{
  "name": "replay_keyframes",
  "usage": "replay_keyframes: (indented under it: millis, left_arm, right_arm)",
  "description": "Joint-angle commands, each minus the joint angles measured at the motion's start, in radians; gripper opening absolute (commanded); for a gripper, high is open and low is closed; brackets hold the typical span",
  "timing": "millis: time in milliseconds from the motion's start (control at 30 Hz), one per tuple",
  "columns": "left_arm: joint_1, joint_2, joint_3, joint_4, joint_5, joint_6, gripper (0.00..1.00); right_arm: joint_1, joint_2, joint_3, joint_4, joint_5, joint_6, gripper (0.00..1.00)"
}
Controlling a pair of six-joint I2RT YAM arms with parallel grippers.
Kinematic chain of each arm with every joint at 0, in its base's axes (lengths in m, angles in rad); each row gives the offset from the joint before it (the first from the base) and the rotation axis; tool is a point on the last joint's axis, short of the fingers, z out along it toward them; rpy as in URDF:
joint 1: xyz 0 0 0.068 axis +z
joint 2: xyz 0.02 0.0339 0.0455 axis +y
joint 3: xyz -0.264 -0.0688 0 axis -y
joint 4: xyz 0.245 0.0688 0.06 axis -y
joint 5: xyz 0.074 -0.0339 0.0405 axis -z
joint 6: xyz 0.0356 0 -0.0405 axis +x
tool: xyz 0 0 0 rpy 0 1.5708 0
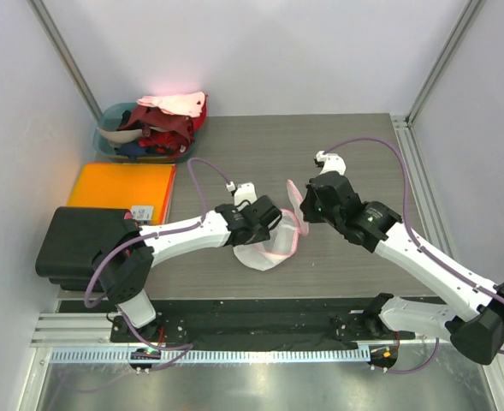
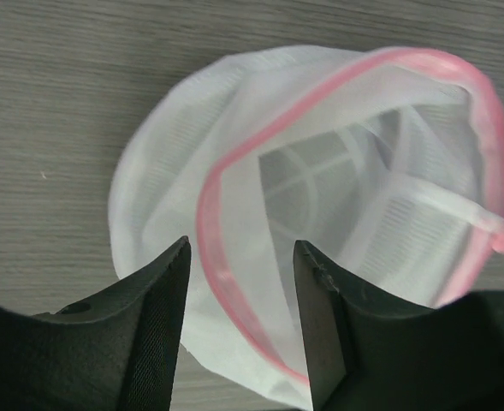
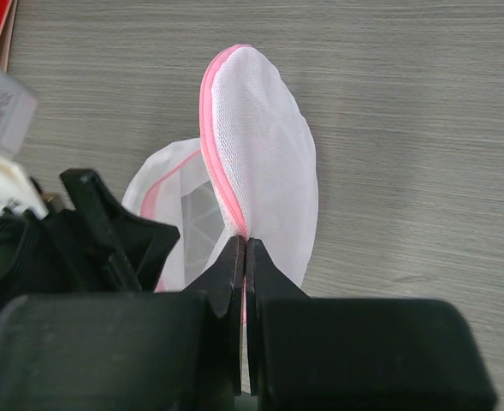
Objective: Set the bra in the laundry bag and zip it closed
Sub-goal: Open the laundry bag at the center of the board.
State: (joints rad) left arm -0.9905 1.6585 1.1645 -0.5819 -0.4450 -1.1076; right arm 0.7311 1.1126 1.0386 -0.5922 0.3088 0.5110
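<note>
The laundry bag [image 1: 269,248], a white mesh pouch with pink zip trim, lies unzipped at the table's middle. My right gripper [image 1: 300,205] is shut on the pink rim of its upper flap [image 3: 264,145] and holds the flap upright, so the bag gapes. My left gripper [image 1: 277,227] is open, its jaws astride the lower pink rim [image 2: 213,257] without closing on it; the empty mesh inside shows [image 2: 320,180]. The left gripper's black body also shows in the right wrist view [image 3: 106,231]. Garments, red and pale pink, are piled in the teal bin [image 1: 106,137]; I cannot tell which is the bra.
An orange folder [image 1: 119,187] lies at the left, below the teal bin. A black box [image 1: 80,240] sits by the left arm's base. Bare wood-grain table [image 1: 260,154] lies behind the bag, and a metal rail runs along the right edge [image 1: 414,171].
</note>
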Motion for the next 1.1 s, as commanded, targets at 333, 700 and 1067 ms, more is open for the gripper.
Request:
replay_keyframes:
  millis: [333, 700, 1067]
  left_arm:
    - [0.079, 0.095, 0.029, 0.094, 0.011, 0.109, 0.33]
    - [0.078, -0.060, 0.290, 0.021, 0.195, 0.396, 0.00]
    - [0.193, -0.218, 0.299, 0.008, 0.380, 0.376, 0.00]
  right_arm:
    - [0.004, -0.045, -0.015, 0.032, -0.011, -0.028, 0.01]
    - [0.001, -0.050, 0.182, -0.030, 0.269, -0.179, 0.01]
    - [-0.001, -0.208, 0.180, 0.020, 0.160, -0.190, 0.01]
